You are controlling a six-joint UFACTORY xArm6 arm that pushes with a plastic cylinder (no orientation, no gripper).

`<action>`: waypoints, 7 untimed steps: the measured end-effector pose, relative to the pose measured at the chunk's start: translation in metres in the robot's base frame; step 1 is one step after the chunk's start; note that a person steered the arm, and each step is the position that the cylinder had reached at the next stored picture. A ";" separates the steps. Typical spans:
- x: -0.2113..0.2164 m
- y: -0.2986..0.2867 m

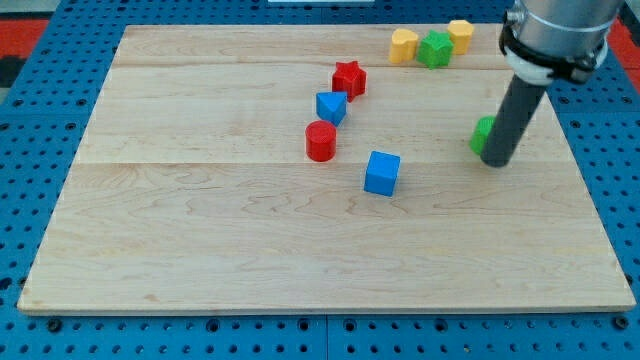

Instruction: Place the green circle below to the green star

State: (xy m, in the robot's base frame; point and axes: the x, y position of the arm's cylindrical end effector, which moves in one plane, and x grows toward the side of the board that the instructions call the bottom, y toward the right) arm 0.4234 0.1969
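Note:
The green circle (482, 133) sits at the board's right side, partly hidden behind my rod. My tip (497, 161) rests on the board just right of and slightly below the circle, touching or nearly touching it. The green star (435, 49) lies near the view's top right, between a yellow block (404, 45) on its left and another yellow block (460, 35) on its right. The circle is well below the star and a little to its right.
A red star (349, 78), a blue block (331, 106) and a red cylinder (321, 141) form a cluster at the board's centre. A blue cube (382, 173) lies below and right of them. The wooden board (200, 230) rests on a blue pegboard.

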 end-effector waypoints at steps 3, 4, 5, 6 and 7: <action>-0.126 0.031; -0.145 0.025; -0.118 0.037; -0.122 -0.012; -0.142 -0.034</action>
